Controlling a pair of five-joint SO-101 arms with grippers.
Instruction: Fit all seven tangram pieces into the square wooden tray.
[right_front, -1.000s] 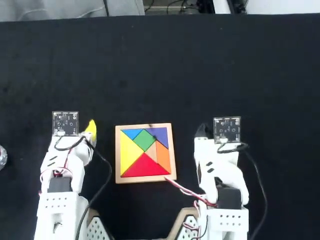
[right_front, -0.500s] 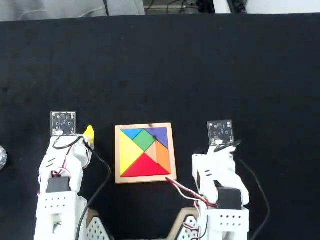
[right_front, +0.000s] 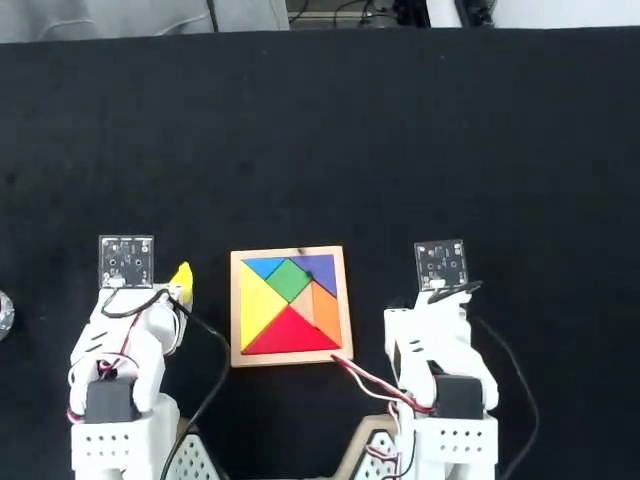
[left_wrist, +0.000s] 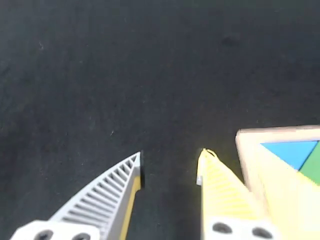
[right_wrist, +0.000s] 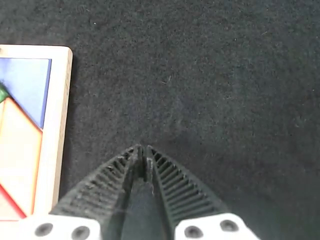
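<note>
One black cloth (right_front: 400, 130) spreads beneath the filled wooden tray (right_front: 236, 310).

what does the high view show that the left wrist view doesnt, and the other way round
The high view adds the whole square wooden tray filled with coloured pieces, among them the red piece, orange piece and purple piece, plus the right arm beside it. The left wrist view adds a close look at the left gripper: its fingers are apart over bare black cloth, holding nothing. Both share a corner of the tray with the blue piece, green piece and yellow piece.
</note>
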